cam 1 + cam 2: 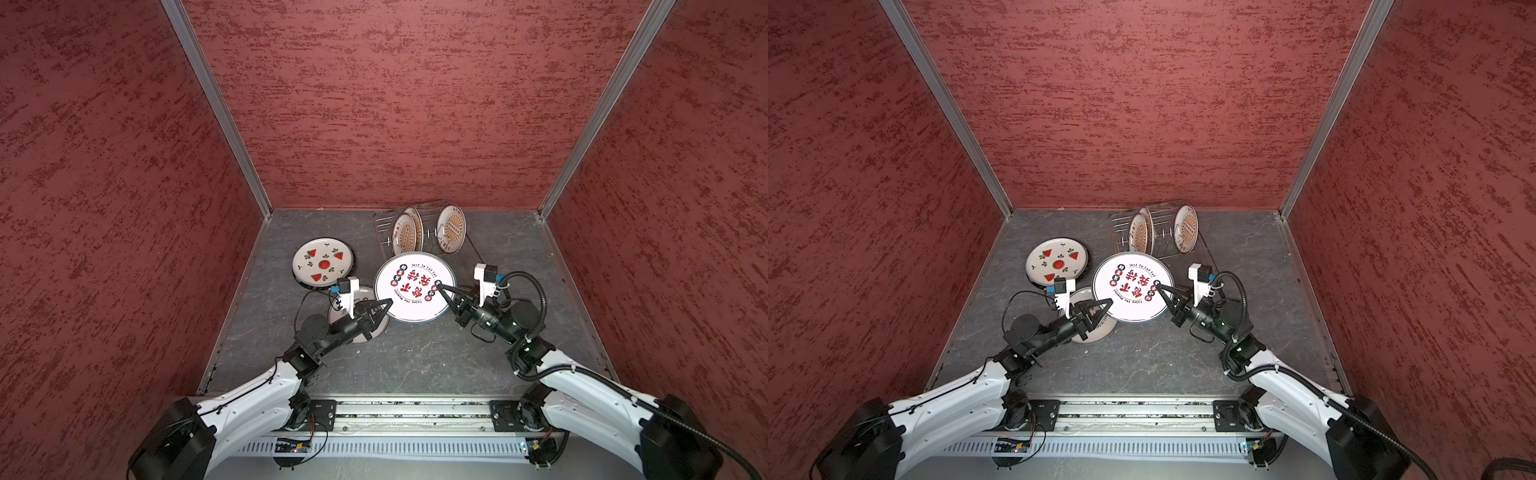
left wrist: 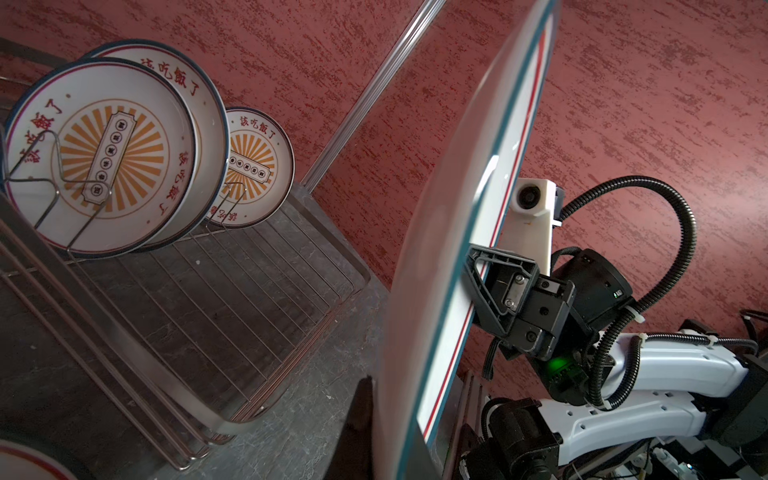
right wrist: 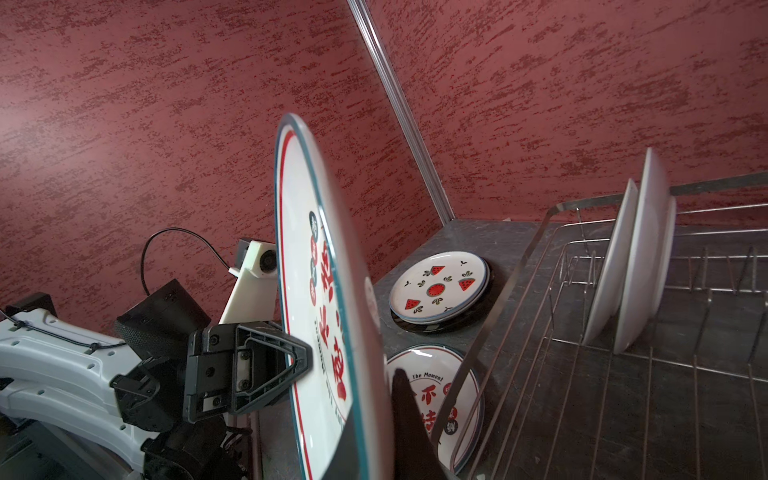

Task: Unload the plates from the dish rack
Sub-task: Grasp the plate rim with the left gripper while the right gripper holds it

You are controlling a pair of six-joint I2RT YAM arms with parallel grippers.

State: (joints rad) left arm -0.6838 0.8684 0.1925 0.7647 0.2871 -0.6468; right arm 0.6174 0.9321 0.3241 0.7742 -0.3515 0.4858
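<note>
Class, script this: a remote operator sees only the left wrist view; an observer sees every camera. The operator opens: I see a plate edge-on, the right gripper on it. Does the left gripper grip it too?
Observer: Yes; in both top views the left gripper is shut on the rim of the raised plate, opposite the right gripper.
Operator: Which way does it face?
Observer: Printed side toward the robot, red characters showing.
Operator: Anything to its left?
Observer: A watermelon plate lies face up there.

The plates (image 2: 124, 104) look glossy and glazed. The rack (image 2: 137, 349) is shiny metal wire; the table (image 1: 415, 357) is matt grey, stone-like, the walls (image 1: 395, 104) rough red.
</note>
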